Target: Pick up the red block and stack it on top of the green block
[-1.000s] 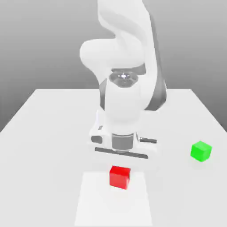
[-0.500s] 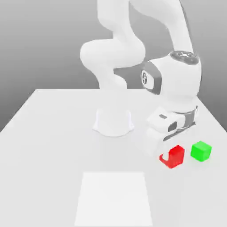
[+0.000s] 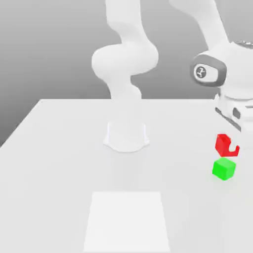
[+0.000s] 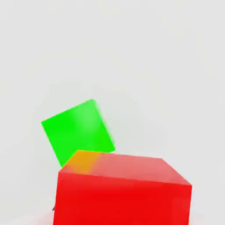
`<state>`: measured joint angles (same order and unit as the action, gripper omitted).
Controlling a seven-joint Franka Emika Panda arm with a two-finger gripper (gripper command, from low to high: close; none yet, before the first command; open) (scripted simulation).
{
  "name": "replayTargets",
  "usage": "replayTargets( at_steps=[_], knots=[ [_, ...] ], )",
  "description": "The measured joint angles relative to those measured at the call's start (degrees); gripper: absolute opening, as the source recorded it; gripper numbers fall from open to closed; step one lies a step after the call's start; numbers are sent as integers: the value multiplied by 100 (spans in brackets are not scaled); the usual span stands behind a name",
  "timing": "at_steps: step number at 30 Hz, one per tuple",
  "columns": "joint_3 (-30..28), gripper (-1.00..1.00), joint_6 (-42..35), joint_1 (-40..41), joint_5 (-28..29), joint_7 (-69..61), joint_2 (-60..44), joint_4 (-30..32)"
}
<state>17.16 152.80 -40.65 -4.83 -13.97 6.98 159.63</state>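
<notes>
Red block (image 3: 225, 144) above green block (image 3: 224, 169)

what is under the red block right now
The red block hangs in the air, held by the pincer. Directly below it, with a gap between, the green block sits on the white table. The red block's underside is hidden.

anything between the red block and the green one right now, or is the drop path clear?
Nothing visible in the way. The gripper holds the red block in the air just above the green block, with open space between them in the exterior view. The hand view shows the green block beneath the red block, offset rather than squarely under it.
</notes>
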Motion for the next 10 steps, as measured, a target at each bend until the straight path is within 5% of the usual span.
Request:
replayTargets(
  at_steps=[6, 7, 10],
  knots=[
    [-98, -100, 984, -53, 876, 409, -1070, -43],
    [-183, 100, 1141, -102, 1050, 532, -1244, -52],
    [-183, 100, 1141, -102, 1050, 532, -1244, -52]
  ],
)
